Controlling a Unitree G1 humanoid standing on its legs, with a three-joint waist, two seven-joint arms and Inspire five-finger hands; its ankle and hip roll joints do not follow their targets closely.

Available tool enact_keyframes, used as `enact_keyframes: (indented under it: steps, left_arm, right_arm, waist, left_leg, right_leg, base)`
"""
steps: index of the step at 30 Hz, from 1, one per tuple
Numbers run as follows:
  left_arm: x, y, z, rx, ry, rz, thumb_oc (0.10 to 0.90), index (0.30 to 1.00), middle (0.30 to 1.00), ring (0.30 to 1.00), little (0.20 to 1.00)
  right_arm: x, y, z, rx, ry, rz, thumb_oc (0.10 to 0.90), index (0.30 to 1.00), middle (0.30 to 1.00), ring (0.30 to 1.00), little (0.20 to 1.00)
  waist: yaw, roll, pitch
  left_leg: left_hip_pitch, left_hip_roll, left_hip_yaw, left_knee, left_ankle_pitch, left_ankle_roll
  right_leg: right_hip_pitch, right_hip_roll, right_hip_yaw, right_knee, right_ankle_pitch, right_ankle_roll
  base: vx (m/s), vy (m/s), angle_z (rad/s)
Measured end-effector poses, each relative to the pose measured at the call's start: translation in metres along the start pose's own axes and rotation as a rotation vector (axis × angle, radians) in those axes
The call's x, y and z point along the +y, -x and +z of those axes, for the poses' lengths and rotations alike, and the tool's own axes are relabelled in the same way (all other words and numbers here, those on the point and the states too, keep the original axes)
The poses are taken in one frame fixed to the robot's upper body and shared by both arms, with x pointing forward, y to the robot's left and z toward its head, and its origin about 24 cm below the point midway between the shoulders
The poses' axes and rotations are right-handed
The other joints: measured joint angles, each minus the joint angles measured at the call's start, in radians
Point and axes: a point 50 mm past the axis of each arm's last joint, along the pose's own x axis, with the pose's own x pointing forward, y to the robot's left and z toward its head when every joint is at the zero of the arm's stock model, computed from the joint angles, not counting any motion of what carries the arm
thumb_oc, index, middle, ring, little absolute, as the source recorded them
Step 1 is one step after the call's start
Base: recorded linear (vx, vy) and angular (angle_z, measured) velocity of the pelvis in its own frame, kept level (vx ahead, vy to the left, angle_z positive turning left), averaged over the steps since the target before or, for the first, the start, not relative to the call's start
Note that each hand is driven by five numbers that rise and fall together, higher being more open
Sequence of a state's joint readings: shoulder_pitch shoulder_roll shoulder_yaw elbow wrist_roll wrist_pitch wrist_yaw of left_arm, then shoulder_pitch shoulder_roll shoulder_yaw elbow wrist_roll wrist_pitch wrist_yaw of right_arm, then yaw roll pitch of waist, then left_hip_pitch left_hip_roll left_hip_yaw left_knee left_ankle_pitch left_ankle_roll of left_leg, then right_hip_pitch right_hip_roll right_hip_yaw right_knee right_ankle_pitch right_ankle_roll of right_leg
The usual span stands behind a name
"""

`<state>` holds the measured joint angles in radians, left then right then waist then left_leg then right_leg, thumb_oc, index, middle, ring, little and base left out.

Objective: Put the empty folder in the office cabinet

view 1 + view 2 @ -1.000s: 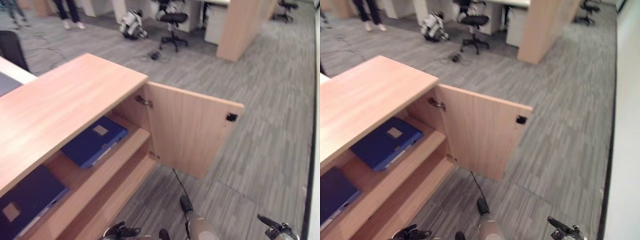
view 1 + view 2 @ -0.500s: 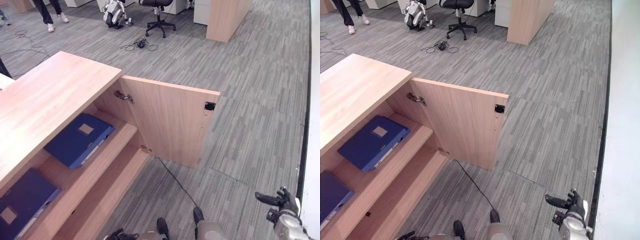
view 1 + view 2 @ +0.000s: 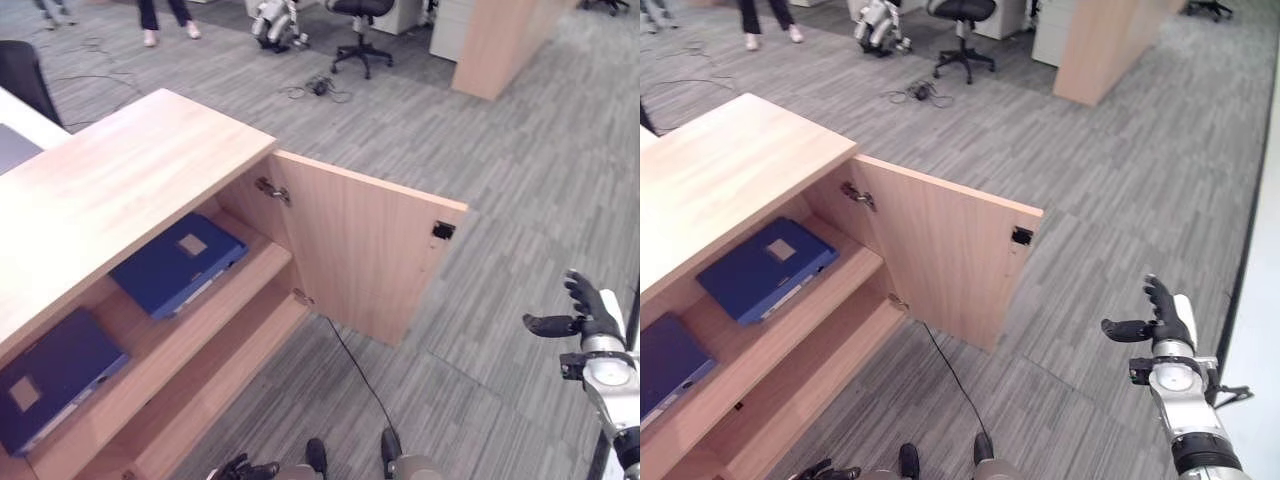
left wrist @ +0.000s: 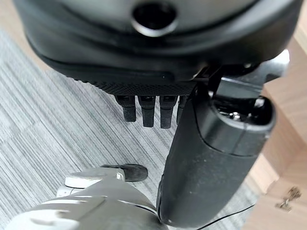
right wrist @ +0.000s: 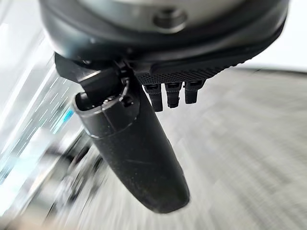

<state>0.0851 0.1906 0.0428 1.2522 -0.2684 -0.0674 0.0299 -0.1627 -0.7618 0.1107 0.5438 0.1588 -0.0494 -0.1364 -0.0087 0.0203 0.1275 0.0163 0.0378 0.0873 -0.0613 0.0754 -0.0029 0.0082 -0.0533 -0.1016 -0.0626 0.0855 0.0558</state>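
Two blue folders are lying flat on the upper shelf of the office cabinet (image 3: 120, 190): one folder (image 3: 178, 263) nearer the open door (image 3: 365, 255), a second folder (image 3: 55, 378) further along the shelf, away from the door. Both are sitting well apart from either hand. The right hand (image 3: 1162, 325) is hovering over the grey carpet (image 3: 500, 180), well off to the far side of the door from the shelves, fingers spread and relaxed, holding nothing. The left hand (image 4: 148, 105) is hanging low beside the cabinet's wood, fingers straight, thumb extended, empty. An office chair (image 3: 360, 30) and a person's legs (image 3: 165, 20) are showing far beyond the cabinet.
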Motion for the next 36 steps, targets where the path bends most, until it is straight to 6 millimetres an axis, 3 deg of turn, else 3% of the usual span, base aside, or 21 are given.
enact_keyframes:
  steps: [6, 8, 15, 19, 24, 30, 33, 35, 36]
  left_arm:
    - [0.014, 0.007, -0.034, 0.096, 0.034, 0.042, 0.800, 0.900, 0.900, 0.900, 0.900]
    - [0.016, 0.008, -0.037, 0.104, 0.040, 0.048, 0.800, 0.900, 0.900, 0.900, 0.900]
    - [0.016, 0.009, -0.039, 0.115, 0.050, 0.051, 0.800, 0.900, 0.900, 0.900, 0.900]
    - [0.017, 0.009, -0.040, 0.117, 0.079, 0.057, 0.800, 0.900, 0.900, 0.900, 0.900]
    - [0.019, 0.010, -0.044, 0.129, 0.087, 0.067, 0.800, 0.900, 0.900, 0.900, 0.900]
    - [0.020, 0.010, -0.045, 0.132, 0.124, 0.077, 0.800, 0.900, 0.900, 0.900, 0.900]
    - [0.021, 0.010, -0.043, 0.124, 0.121, 0.078, 0.800, 0.900, 0.900, 0.900, 0.900]
    - [0.020, 0.010, -0.042, 0.120, 0.111, 0.074, 0.800, 0.900, 0.900, 0.900, 0.900]
    - [0.019, 0.010, -0.042, 0.119, 0.111, 0.073, 0.800, 0.900, 0.900, 0.900, 0.900]
  right_arm:
    - [0.030, -0.009, 0.073, -0.253, 0.075, 0.201, 0.800, 0.900, 0.900, 0.900, 0.900]
    - [0.026, -0.011, 0.077, -0.261, 0.065, 0.201, 0.800, 0.900, 0.900, 0.900, 0.900]
    - [0.040, -0.016, 0.096, -0.291, -0.002, 0.297, 0.800, 0.900, 0.900, 0.900, 0.900]
    - [0.048, -0.024, 0.112, -0.311, -0.134, 0.299, 0.800, 0.900, 0.900, 0.900, 0.900]
    - [0.063, -0.021, 0.118, -0.308, -0.311, 0.337, 0.800, 0.900, 0.900, 0.900, 0.900]
    - [0.089, 0.007, 0.114, -0.334, -0.450, 0.475, 0.800, 0.900, 0.900, 0.900, 0.900]
    - [0.123, 0.031, 0.116, -0.358, -0.520, 0.679, 0.800, 0.900, 0.900, 0.900, 0.900]
    - [0.160, 0.051, 0.117, -0.340, -0.549, 0.828, 0.800, 0.900, 0.900, 0.900, 0.900]
    - [0.166, 0.055, 0.117, -0.335, -0.552, 0.850, 0.800, 0.900, 0.900, 0.900, 0.900]
  waist:
    - [0.038, 0.001, -0.001]
    - [0.042, -0.006, -0.001]
    - [0.038, -0.014, -0.001]
    - [0.043, -0.019, -0.003]
    - [0.038, -0.024, -0.007]
    - [0.031, -0.026, -0.011]
    - [0.027, -0.030, -0.016]
    - [0.034, -0.031, -0.038]
    - [0.037, -0.031, -0.044]
  left_leg:
    - [0.007, 0.007, -0.035, -0.002, 0.003, -0.012]
    - [0.009, 0.013, -0.042, -0.016, 0.012, -0.023]
    - [0.006, 0.035, -0.040, -0.022, 0.003, -0.036]
    - [0.004, 0.045, -0.046, -0.021, 0.011, -0.041]
    - [0.004, 0.048, -0.050, -0.021, 0.021, -0.049]
    - [0.010, 0.052, -0.046, -0.022, 0.024, -0.053]
    - [0.020, 0.065, -0.041, -0.023, 0.013, -0.061]
    - [0.017, 0.072, -0.055, -0.023, 0.010, -0.064]
    - [0.014, 0.073, -0.066, -0.023, 0.010, -0.065]
  right_leg:
    - [0.036, 0.015, -0.033, -0.026, 0.000, -0.005]
    - [0.035, 0.020, -0.041, -0.025, -0.001, -0.008]
    - [0.035, 0.039, -0.040, -0.025, 0.002, -0.013]
    - [0.035, 0.051, -0.046, -0.025, 0.002, -0.014]
    - [0.036, 0.055, -0.049, -0.025, 0.001, -0.017]
    - [0.038, 0.059, -0.047, -0.025, 0.006, -0.032]
    - [0.044, 0.070, -0.044, -0.025, 0.011, -0.041]
    - [0.043, 0.081, -0.045, -0.025, 0.009, -0.044]
    - [0.042, 0.084, -0.047, -0.025, 0.006, -0.050]
  base:
    - [0.03, -0.100, 0.17]
    - [0.02, -0.082, 0.09]
    - [0.01, -0.049, -0.03]
    - [-0.01, -0.023, 0.03]
    - [0.00, -0.005, 0.01]
    - [0.01, -0.010, -0.05]
    - [-0.01, -0.009, -0.08]
    - [0.00, 0.000, 0.00]
    - [0.00, -0.031, 0.15]
